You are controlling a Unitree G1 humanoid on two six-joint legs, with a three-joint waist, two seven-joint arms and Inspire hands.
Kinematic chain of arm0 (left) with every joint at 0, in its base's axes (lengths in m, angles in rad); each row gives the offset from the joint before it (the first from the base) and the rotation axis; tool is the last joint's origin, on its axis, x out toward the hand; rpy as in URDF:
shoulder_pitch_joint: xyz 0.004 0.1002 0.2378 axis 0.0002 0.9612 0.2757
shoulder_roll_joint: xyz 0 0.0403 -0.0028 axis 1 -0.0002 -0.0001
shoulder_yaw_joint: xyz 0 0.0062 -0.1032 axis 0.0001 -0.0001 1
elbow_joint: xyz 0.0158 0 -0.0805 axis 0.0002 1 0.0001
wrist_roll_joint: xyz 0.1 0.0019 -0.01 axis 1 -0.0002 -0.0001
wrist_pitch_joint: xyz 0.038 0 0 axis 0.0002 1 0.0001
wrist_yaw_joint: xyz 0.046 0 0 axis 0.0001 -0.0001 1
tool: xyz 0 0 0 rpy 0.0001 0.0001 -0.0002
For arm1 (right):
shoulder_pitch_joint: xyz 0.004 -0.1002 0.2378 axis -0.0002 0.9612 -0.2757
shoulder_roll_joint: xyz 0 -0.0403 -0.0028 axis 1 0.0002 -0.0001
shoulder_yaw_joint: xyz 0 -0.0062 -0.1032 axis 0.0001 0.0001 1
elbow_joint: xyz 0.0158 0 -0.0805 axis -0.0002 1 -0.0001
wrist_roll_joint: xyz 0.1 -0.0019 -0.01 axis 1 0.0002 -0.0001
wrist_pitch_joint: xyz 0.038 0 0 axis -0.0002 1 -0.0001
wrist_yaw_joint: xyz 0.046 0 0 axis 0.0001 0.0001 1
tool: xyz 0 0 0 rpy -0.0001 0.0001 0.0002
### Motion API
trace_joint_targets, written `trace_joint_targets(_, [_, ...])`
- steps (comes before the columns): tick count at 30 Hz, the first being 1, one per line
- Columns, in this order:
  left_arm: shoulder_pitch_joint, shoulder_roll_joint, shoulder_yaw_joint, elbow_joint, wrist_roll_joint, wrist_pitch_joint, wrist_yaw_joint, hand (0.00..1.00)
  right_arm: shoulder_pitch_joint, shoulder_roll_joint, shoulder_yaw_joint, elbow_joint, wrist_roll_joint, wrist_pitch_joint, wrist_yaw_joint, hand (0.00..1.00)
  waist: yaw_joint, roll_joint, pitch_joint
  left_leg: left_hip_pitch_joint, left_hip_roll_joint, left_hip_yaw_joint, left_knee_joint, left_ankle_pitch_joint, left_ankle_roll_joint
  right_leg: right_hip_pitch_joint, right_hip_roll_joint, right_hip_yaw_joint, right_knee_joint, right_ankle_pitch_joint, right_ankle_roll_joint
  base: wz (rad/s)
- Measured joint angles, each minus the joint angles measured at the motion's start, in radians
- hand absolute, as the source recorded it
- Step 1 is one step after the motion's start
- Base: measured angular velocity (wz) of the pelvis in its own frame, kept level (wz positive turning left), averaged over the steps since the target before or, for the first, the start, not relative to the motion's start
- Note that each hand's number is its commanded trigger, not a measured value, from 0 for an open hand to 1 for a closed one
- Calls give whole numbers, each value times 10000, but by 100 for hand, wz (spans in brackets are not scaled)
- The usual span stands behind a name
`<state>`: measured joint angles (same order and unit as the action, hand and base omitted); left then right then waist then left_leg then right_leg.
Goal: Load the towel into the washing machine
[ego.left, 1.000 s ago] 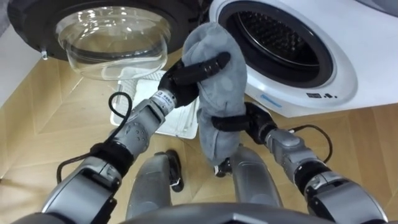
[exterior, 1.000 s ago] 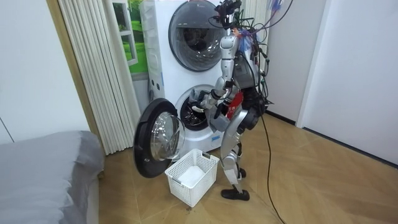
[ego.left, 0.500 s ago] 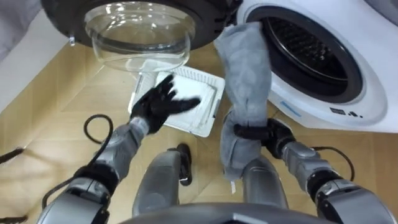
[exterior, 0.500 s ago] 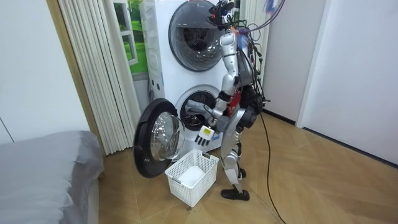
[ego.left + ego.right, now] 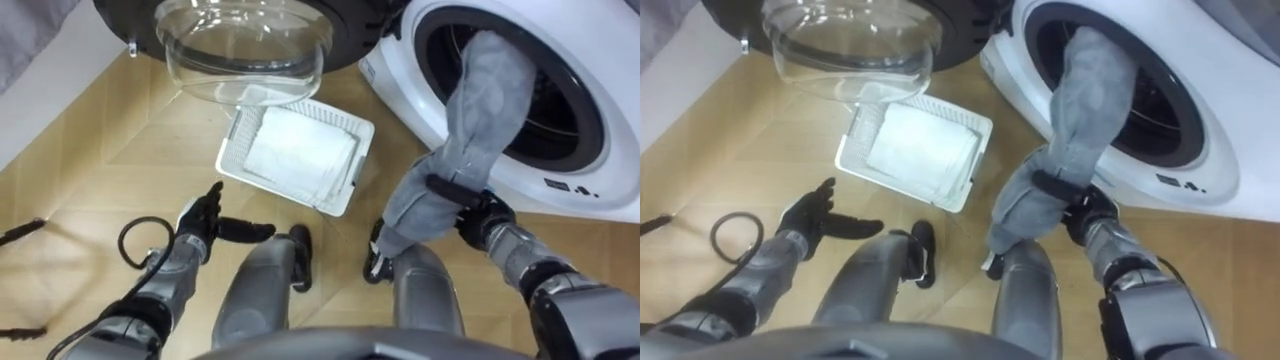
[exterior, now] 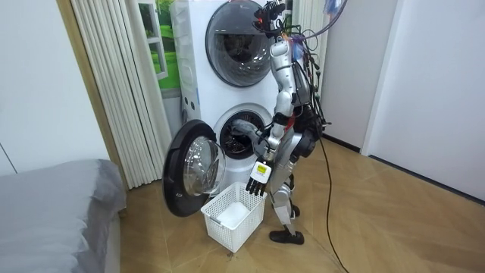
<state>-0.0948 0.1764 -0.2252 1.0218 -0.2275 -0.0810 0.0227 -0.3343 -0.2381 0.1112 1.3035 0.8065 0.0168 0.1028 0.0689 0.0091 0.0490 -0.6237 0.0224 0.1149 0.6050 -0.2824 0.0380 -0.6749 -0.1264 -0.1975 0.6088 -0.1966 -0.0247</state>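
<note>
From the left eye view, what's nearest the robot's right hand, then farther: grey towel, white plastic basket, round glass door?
1. Grey towel: held in the right hand.
2. White plastic basket: on floor, leftward.
3. Round glass door: upper left.

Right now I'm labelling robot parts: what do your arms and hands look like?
The left hand and right hand are black, on rounded silver-grey forearms with black wrist bands. A pale tag sits on the left hand's back.
</note>
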Motion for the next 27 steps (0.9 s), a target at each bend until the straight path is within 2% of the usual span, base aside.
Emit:
trace_joint_targets(3, [124, 22, 76, -7, 58, 83, 95, 0, -174, -276, -433, 301, 833, 74, 29, 100, -5, -7, -1, -19, -46, 2, 0, 10, 18, -56, -66, -3, 80, -50, 36, 5])
trace_joint_targets(6, [164, 61, 275, -21, 55, 296, 129, 0, -296, -599, -950, 374, 1603, 324, -30, 100, -22, -90, 5, 42, -108, 27, 5, 13, 25, -65, -108, 83, 200, -114, 66, -1])
trace_joint_targets(8, [235, 209, 299, -109, 60, 354, 195, 0, -511, -829, -1062, 520, 2092, 505, -151, 100, -25, -268, 18, 80, -140, 105, 103, 14, 26, -123, -113, 222, 329, -157, 79, -7])
trace_joint_targets(11, [225, 339, 291, -209, 26, 373, 405, 0, -616, -912, -1049, 604, 2525, 723, -401, 100, 95, -457, 29, -27, -150, 152, 249, 12, 28, -277, -116, 313, 437, -183, 85, -1])
trace_joint_targets(16, [263, 374, 247, -297, -74, 414, 876, 0, -1080, -1065, -1062, 481, 3890, 1180, -1046, 100, 133, -502, 30, -300, -208, 205, 509, -51, 124, -582, -294, 323, 849, -216, 80, 1])
trace_joint_targets(18, [272, 420, 256, -381, -22, 427, 1075, 0, -1259, -1159, -1061, 332, 4352, 1198, -1327, 100, 152, -534, 29, -379, -233, 223, 588, -55, 140, -673, -322, 366, 956, -226, 83, 4])
trace_joint_targets(21, [396, 485, 384, -686, 52, 459, 1498, 0, -1380, -1171, -1228, -162, 4847, 1381, -1782, 100, 85, -669, 41, -505, -299, 234, 706, -52, 154, -850, -384, 451, 1186, -268, 99, 3])
trace_joint_targets(22, [483, 484, 409, -879, 55, 450, 1632, 0, -1495, -1190, -1442, -212, 5278, 1487, -2006, 100, 30, -790, 48, -569, -353, 269, 725, -37, 180, -975, -455, 495, 1295, -292, 114, 4])
trace_joint_targets(23, [525, 487, 560, -1003, 69, 450, 1677, 0, -1637, -1195, -1740, -251, 5724, 1614, -2263, 87, -7, -832, 18, -663, -349, 331, 775, -32, 198, -1094, -473, 546, 1363, -292, 114, 0])
trace_joint_targets(24, [532, 486, 658, -1030, 72, 446, 1706, 0, -1724, -1198, -1810, -294, 5891, 1657, -2423, 54, -26, -863, 24, -706, -342, 347, 815, -37, 208, -1138, -467, 560, 1384, -291, 113, 0])
trace_joint_targets(25, [547, 489, 742, -1027, 73, 440, 1823, 0, -1906, -1199, -1841, -361, 6183, 1706, -2730, 16, -120, -869, 23, -787, -335, 339, 880, -49, 228, -1168, -468, 549, 1392, -287, 119, 0])
trace_joint_targets(26, [560, 477, 846, -1027, 175, 425, 1901, 0, -2055, -1199, -1999, -422, 6403, 1784, -2960, 0, -175, -868, 22, -837, -340, 337, 918, -64, 257, -1194, -469, 557, 1395, -282, 143, 3])
trace_joint_targets(27, [582, 472, 906, -1035, 276, 410, 1934, 0, -2133, -1199, -2172, -449, 6466, 1855, -3086, 0, -192, -863, 20, -861, -344, 337, 932, -67, 270, -1208, -469, 563, 1386, -273, 163, 0])
